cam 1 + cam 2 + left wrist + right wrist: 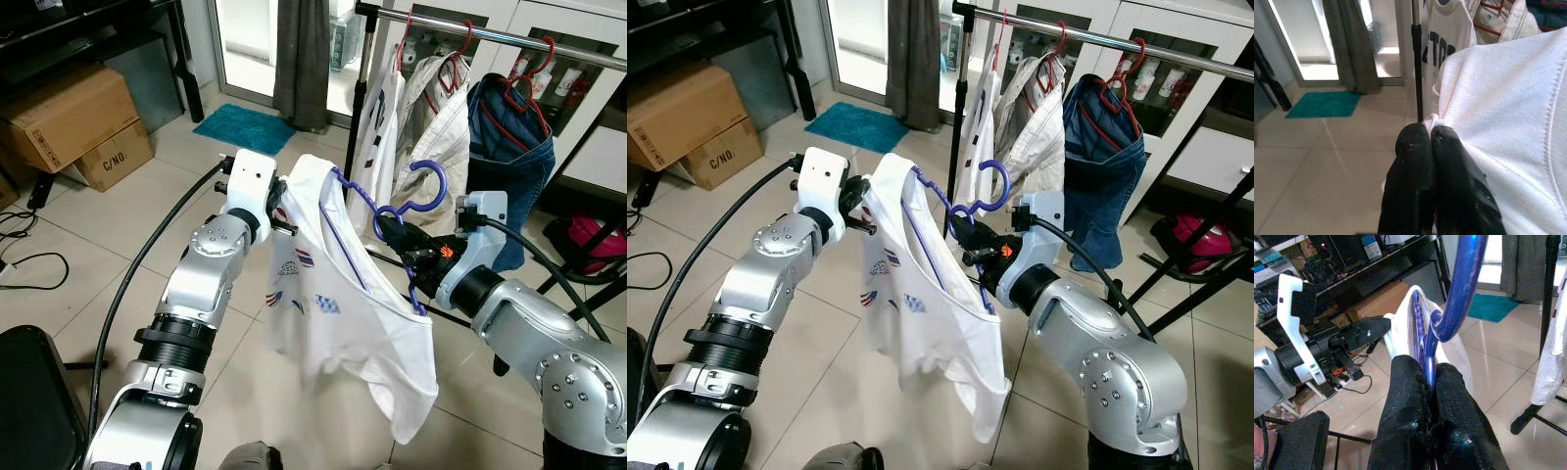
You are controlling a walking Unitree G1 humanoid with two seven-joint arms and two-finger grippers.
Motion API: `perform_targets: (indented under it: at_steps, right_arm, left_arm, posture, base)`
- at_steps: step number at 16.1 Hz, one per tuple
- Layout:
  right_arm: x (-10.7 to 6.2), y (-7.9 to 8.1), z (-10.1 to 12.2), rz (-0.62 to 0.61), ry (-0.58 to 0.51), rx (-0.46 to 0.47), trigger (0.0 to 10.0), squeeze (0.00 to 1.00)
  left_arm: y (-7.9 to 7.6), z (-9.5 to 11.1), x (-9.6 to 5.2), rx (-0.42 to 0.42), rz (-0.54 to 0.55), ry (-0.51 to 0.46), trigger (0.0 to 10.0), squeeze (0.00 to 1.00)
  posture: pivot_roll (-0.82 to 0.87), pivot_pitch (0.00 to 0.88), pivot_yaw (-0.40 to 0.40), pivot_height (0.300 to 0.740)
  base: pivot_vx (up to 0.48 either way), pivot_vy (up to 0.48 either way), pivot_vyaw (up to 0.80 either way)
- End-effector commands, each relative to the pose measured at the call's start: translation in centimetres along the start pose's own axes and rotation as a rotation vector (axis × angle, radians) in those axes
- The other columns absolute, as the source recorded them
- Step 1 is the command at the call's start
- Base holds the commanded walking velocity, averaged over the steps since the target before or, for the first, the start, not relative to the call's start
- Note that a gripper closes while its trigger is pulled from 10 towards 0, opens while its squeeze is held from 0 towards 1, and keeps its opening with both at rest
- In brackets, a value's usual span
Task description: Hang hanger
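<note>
Lift the blue plastic hanger (392, 211) with its hook held straight up, so the open curl can drop over the silver metal clothes rail (1176, 47). You are at the carrying step, and I think the hanging itself is not done yet. The rail is above and past the right gripper (400, 238), so you need to go up first, then forward, then lower down softly. Aim for the bare bit of rail between the clothes that hang there. Keep the hook from bumping the red hangers (529, 86) on the way.

The hanger is thin and bright blue, with a round curled hook on top. A white shirt with small flag prints (343, 313) hangs on it, loose and floppy, and its bottom edge droops low under the grippers. It may swing when you move, so go slowly.

The right gripper's two black fingers (1449, 396) are pressed together on the hanger's neck, just under the hook. The left gripper (291, 221) is off to the other side of the shirt. Its fingers (1415, 147) are squeezed tight on the white cloth at the shoulder, and this keeps the shirt spread out.

Let the cloth go only when the hook sits on the rail.

Past the right gripper hang a cream jacket (446, 122) and blue jeans (514, 162). Past the left gripper are brown cardboard boxes (73, 122) and a teal floor mat (245, 127).
</note>
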State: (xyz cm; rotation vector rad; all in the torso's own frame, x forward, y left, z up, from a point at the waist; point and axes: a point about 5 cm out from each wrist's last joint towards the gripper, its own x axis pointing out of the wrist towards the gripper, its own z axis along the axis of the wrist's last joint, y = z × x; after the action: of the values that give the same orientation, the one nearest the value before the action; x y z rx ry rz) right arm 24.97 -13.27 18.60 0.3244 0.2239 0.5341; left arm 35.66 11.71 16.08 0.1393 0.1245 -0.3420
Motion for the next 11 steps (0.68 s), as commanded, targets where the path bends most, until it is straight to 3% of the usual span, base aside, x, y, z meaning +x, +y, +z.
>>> perform_targets:
  at_steps: [1,5,7,10,11]
  right_arm:
    - [-0.2,0.0,0.8,-0.005,-0.028,-0.032,10.0,0.00]
    - [-0.2,-0.4,0.6,-0.010,-0.021,-0.007,10.0,0.00]
    - [0.0,-0.5,0.8,-0.025,-0.028,-0.048,10.0,0.00]
    - [0.5,-1.2,1.3,-0.161,-0.076,-0.089,10.0,0.00]
    - [0.3,-2.0,0.8,-0.219,-0.059,-0.140,10.0,0.00]
  left_arm:
    - [-0.1,0.7,-0.3,-0.046,-0.038,-0.035,10.0,1.00]
    - [-0.5,0.5,-1.0,-0.062,-0.113,-0.037,10.0,1.00]
    - [-0.4,0.0,-1.7,-0.059,-0.128,-0.020,10.0,1.00]
    - [0.0,-0.3,-2.6,-0.045,-0.082,-0.053,10.0,1.00]
    - [-0.1,-0.7,-3.5,-0.057,-0.072,-0.048,10.0,0.11]
  posture:
    - [-0.05,0.000,-0.010,0.740]
    - [-0.04,0.005,-0.012,0.740]
    - [-0.04,0.008,-0.008,0.740]
    - [-0.04,0.006,-0.002,0.740]
    - [-0.03,0.006,0.000,0.740]
  base:
    - [0.000,0.000,0.00]
    - [0.000,0.000,0.00]
    - [0.000,0.000,0.00]
    - [0.000,0.000,0.00]
    - [0.000,0.000,0.00]
